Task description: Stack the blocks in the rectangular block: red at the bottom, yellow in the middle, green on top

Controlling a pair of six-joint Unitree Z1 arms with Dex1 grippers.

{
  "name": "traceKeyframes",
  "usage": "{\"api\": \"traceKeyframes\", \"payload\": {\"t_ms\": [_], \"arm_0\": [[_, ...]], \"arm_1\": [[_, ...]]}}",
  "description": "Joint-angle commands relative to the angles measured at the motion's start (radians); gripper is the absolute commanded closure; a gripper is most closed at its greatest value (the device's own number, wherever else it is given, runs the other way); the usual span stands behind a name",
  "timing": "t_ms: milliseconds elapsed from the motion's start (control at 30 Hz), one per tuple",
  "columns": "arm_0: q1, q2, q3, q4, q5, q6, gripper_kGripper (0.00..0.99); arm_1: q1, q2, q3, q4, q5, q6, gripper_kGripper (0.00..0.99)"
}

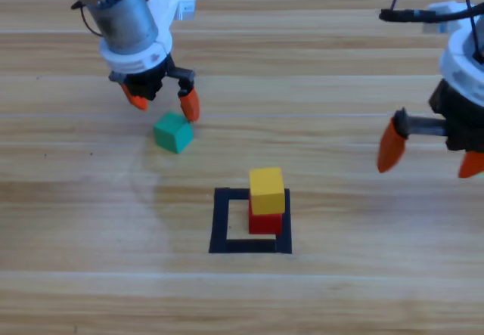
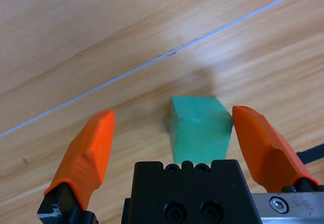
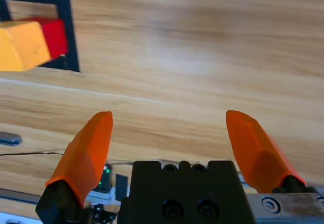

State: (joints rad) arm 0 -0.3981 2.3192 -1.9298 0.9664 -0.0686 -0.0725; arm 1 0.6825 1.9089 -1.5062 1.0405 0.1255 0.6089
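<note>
Wooden table [image 1: 83, 274] with plank seams, black cable [image 3: 25, 154] lying on it

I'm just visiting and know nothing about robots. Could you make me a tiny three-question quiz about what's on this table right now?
1. True or false: the yellow cube sits on the red cube.
2. Which gripper has the green cube between its open jaws? A left gripper B right gripper
3. Fill in: the stack stands inside the black ___ outline.

Key: 1 true; 2 A; 3 tape
</note>
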Motion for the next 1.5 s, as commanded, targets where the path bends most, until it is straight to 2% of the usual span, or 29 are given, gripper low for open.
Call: {"api": "traceKeyframes", "payload": {"t_ms": [33, 167, 667, 1267, 1367, 1500], "arm_0": [[-0.047, 0.052, -0.037, 0.044, 0.043, -0.024, 0.001], [-0.070, 0.048, -0.029, 0.063, 0.049, -0.023, 0.000], [-0.090, -0.006, 0.061, 0.077, 0.046, 0.005, 0.000], [-0.074, 0.085, -0.009, 0.051, 0.055, 0.010, 0.031], [-0.071, 0.091, -0.012, 0.049, 0.055, 0.011, 0.068], [-0.059, 0.092, -0.002, 0.038, 0.053, 0.013, 0.195]], "arm_1": [[-0.015, -0.040, 0.173, -0.224, 0.033, -0.001, 0.000], [-0.015, -0.027, 0.279, -0.361, 0.091, -0.001, 0.000], [-0.015, -0.024, 0.302, -0.376, 0.074, -0.031, 0.001], [-0.015, -0.033, 0.305, -0.376, 0.048, -0.029, 0.001], [-0.015, -0.033, 0.307, -0.376, 0.046, -0.029, 0.001], [-0.015, -0.034, 0.307, -0.376, 0.046, -0.029, 0.001]]}}
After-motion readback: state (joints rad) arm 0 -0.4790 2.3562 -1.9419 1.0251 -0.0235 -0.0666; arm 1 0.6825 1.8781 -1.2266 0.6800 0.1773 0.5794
